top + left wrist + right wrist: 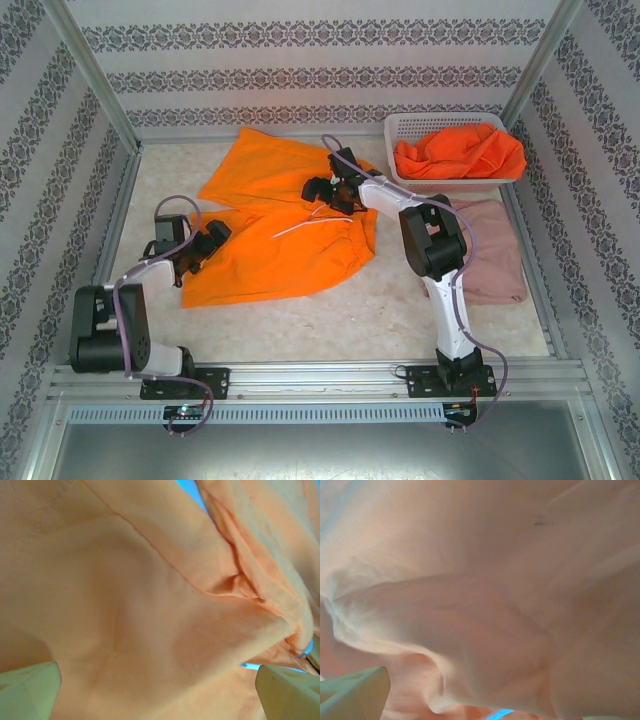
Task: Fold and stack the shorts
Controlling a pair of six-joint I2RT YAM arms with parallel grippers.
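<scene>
Bright orange shorts [285, 235] lie spread flat in the middle of the table, a white drawstring across them. My left gripper [212, 242] sits at their left edge. In the left wrist view its pale fingers [27, 690] stand wide apart, open, with orange cloth [150, 605] close in front. My right gripper [318, 190] rests over the upper middle of the same shorts, open, one finger [355, 692] showing against the cloth [485, 610]. More orange shorts [460, 155] are bunched in the basket. Dusty pink shorts [495, 260] lie at the right, partly behind the right arm.
The white lattice basket [400, 125] stands at the back right corner. Patterned walls and metal frame posts close in the table on three sides. Bare tabletop [350, 320] runs along the near side in front of the shorts.
</scene>
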